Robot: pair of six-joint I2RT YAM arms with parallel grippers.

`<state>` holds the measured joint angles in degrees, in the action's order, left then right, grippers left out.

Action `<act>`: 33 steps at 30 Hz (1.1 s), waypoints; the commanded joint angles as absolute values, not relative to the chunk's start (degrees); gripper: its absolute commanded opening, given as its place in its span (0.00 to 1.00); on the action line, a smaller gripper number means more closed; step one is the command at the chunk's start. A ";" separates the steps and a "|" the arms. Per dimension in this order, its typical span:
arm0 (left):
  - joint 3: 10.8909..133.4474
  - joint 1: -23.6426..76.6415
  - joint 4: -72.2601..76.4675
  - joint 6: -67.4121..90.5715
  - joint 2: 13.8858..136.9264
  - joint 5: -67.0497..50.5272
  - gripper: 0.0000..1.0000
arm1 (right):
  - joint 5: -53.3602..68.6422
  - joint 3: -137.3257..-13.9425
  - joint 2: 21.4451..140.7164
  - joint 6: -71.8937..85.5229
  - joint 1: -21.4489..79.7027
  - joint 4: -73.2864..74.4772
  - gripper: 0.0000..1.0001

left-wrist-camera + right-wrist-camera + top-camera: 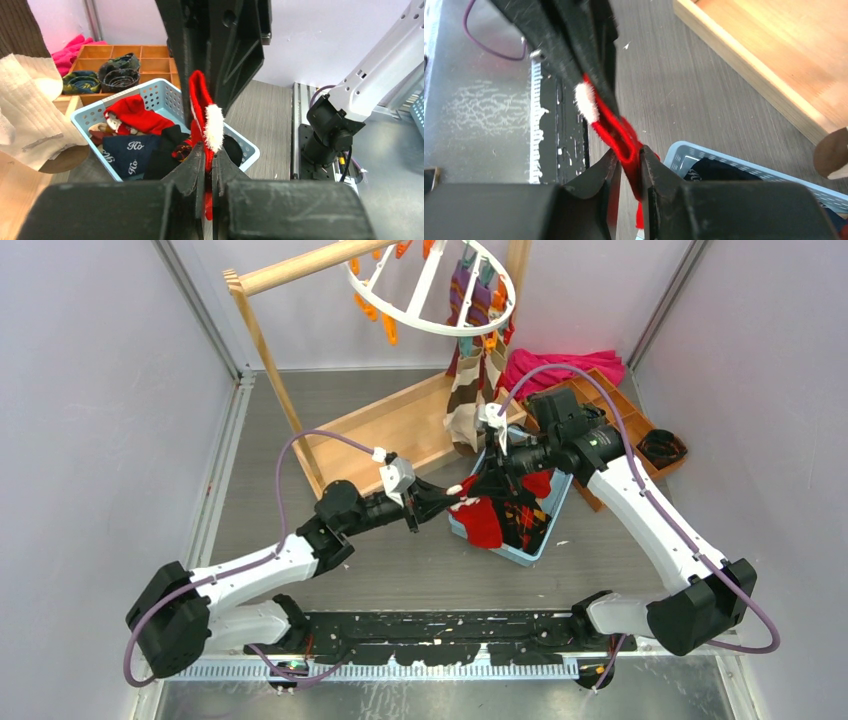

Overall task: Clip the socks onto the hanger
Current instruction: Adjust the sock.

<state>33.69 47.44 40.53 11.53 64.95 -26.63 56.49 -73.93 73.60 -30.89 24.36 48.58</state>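
Observation:
A red sock [470, 488] with a white fluffy cuff is stretched between both grippers above the left end of a light blue basket [548, 530] of socks. My left gripper [452, 496] is shut on the sock near its cuff; in the left wrist view the sock [199, 100] rises from my closed jaws [210, 156] to the right gripper's fingers [220, 60]. My right gripper [629, 157] is opening on the other end of the sock [616, 130]. The round white hanger [430, 290] with orange clips hangs at the top, with striped socks [470, 285] clipped on it.
A brown and cream sock [468, 400] dangles from the hanger, just behind the basket. The wooden stand's base [380, 425] lies to the left. A wooden compartment tray [640, 430] with rolled socks and a pink cloth [560, 365] sit at the back right.

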 commanded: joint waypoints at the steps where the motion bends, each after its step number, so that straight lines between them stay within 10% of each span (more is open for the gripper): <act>1: 31.59 50.96 46.24 10.42 62.19 -14.66 0.00 | 53.84 -74.07 72.02 -18.04 24.18 37.74 0.26; 13: 28.17 54.93 52.21 10.81 61.36 -2.29 0.00 | 50.40 -72.87 72.13 -12.70 23.70 32.78 0.29; 22: 28.55 55.11 52.21 11.49 61.16 -3.55 0.00 | 52.86 -71.73 72.50 -10.19 23.70 29.94 0.02; 33: 28.62 55.11 51.69 12.56 60.95 -4.25 0.00 | 53.32 -70.55 73.00 -5.81 23.66 26.19 0.03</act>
